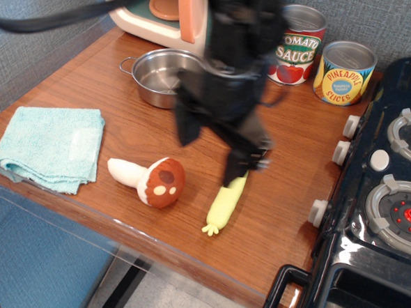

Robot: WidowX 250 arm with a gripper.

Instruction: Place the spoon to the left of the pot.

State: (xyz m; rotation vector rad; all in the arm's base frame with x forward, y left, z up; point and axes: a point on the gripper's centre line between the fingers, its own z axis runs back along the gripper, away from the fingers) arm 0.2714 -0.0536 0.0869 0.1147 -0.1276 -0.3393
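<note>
End effector (213, 144) is hanging blurred over the spoon (225, 204), covering its bowl; fingers look apart, not gripping anything; spoon is lying flat on the worktop (294, 194) right of the mushroom (151, 182), pot (161, 76) well behind; risk is missing the handle, since the blur suggests speed, or nudging the mushroom

The wooden table (77, 83) carries a folded towel (49, 146), mushroom (151, 181), spoon (223, 207), pot (158, 76), two cans (344, 73)
</note>
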